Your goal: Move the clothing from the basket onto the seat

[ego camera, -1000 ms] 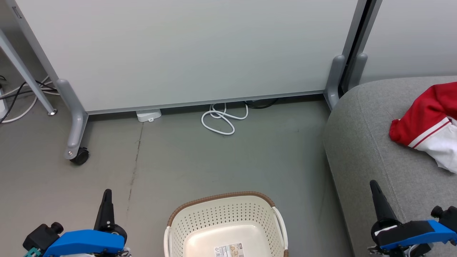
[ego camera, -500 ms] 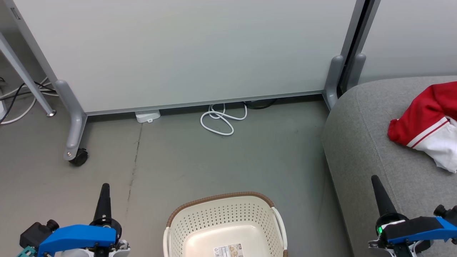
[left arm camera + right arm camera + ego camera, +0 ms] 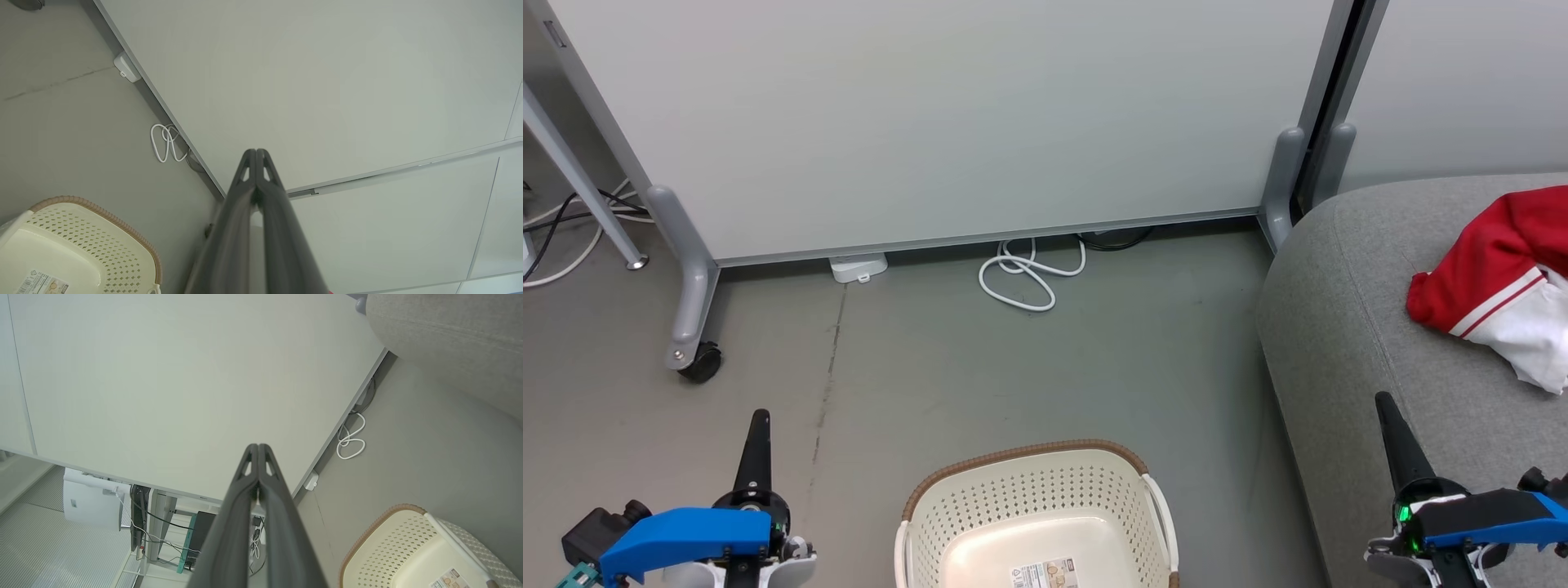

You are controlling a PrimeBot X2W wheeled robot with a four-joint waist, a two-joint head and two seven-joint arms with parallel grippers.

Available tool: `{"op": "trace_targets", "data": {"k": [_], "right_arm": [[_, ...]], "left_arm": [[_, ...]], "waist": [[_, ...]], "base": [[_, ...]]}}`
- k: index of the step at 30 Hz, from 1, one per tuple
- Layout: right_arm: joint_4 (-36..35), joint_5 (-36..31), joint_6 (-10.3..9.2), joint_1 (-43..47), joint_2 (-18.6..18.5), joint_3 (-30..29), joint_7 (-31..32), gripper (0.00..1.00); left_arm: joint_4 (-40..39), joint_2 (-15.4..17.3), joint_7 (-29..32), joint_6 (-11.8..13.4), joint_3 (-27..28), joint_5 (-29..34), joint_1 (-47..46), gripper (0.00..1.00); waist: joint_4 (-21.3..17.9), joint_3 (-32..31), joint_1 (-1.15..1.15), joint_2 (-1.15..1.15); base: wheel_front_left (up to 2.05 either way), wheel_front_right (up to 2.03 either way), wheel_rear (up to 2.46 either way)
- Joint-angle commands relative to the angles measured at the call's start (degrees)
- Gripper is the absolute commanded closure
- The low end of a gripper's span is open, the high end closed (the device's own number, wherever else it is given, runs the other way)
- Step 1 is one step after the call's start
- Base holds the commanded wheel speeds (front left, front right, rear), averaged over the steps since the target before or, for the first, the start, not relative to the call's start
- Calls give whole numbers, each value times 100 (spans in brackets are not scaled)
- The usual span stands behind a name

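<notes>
The cream perforated basket (image 3: pixel 1029 498) with a brown rim stands on the floor at the bottom centre, holding nothing but a paper label on its bottom. It also appears in the left wrist view (image 3: pixel 102 241) and the right wrist view (image 3: pixel 392 547). Red clothing with white panels (image 3: pixel 1494 286) lies on the grey seat (image 3: pixel 1347 327) at the right edge. My left gripper (image 3: pixel 758 418) is shut at the lower left, over bare floor beside the basket. My right gripper (image 3: pixel 1383 402) is shut at the lower right, above the seat's front part. Both wrist views show pressed-together fingers (image 3: pixel 255 153) (image 3: pixel 258 448).
A white rolling partition panel (image 3: pixel 947 114) stands across the back on grey legs with a castor (image 3: pixel 698 363). A coiled white cable (image 3: pixel 1025 273) and a small white box (image 3: pixel 858 265) lie at its base. Cables and a table leg (image 3: pixel 580 188) sit at far left.
Both grippers have tilted slightly, their tips rising a little. The whole scene has shifted a touch left, so the camera moved. Clothing and basket stay put.
</notes>
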Motion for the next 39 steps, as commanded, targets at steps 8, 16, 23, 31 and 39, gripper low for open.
{"op": "trace_targets", "data": {"k": [8,16,23,31,39], "right_arm": [[-14,539,3,-144,-37,-25,79,100],[-6,878,3,-179,-39,-35,119,100],[3,1195,4,-189,-40,-43,161,100],[12,1538,4,-230,-42,-52,213,100],[21,1861,4,-244,-43,-60,253,100]], "left_arm": [[-110,-16,131,-8,109,-454,-155,100],[-147,-33,212,-9,158,-749,-183,100],[-183,-50,304,-10,211,-1019,-204,100],[-220,-74,389,-11,263,-1313,-233,100],[-253,-91,470,-11,309,-1588,-248,100]], "waist": [[-16,-8,0,0],[-28,-13,0,0],[-41,-19,0,0],[-55,-26,0,0],[-69,-33,0,0]], "base": [[0,0,0],[0,0,0],[0,0,0],[0,0,0],[0,0,0]]}}
